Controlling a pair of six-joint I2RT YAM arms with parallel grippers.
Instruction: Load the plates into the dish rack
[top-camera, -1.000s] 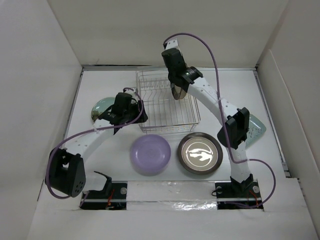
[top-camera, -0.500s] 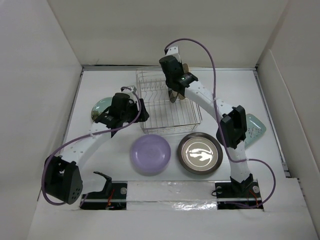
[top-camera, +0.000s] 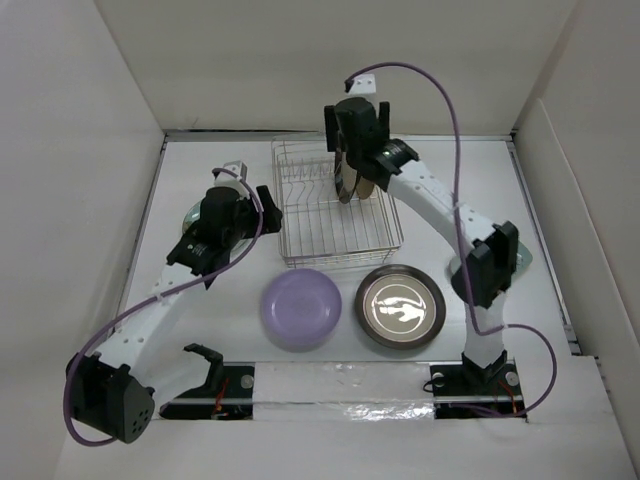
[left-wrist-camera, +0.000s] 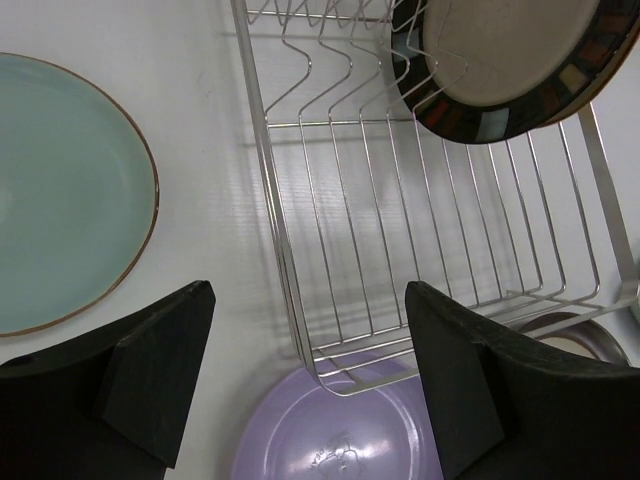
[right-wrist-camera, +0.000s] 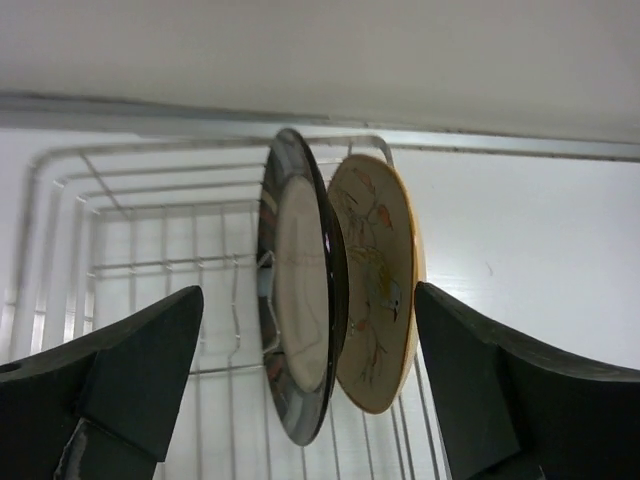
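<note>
The dish rack (top-camera: 312, 236) stands at the back middle. Two plates stand upright in its back right part: a cream one with a dark patterned rim (top-camera: 345, 186) (right-wrist-camera: 298, 290) and a tan one (top-camera: 366, 184) (right-wrist-camera: 382, 285). My right gripper (top-camera: 352, 165) (right-wrist-camera: 310, 372) hovers open just above them, touching neither. My left gripper (top-camera: 266, 203) (left-wrist-camera: 310, 372) is open beside the rack's left side, nothing held. The lavender plate (top-camera: 301, 308) (left-wrist-camera: 340, 435) and the shiny silver plate (top-camera: 401, 306) lie in front of the rack. A pale green plate (left-wrist-camera: 60, 190) lies to the left.
A mint squarish plate (top-camera: 521, 254) lies at the right, mostly hidden behind my right arm. White walls close in the table on three sides. The rack's divider wires (left-wrist-camera: 400, 200) are bare in the left and front parts.
My right gripper has opened and let go of the dark-rimmed plate, which now stands in the rack. My left gripper has opened wider and drawn back left from the rack's side.
</note>
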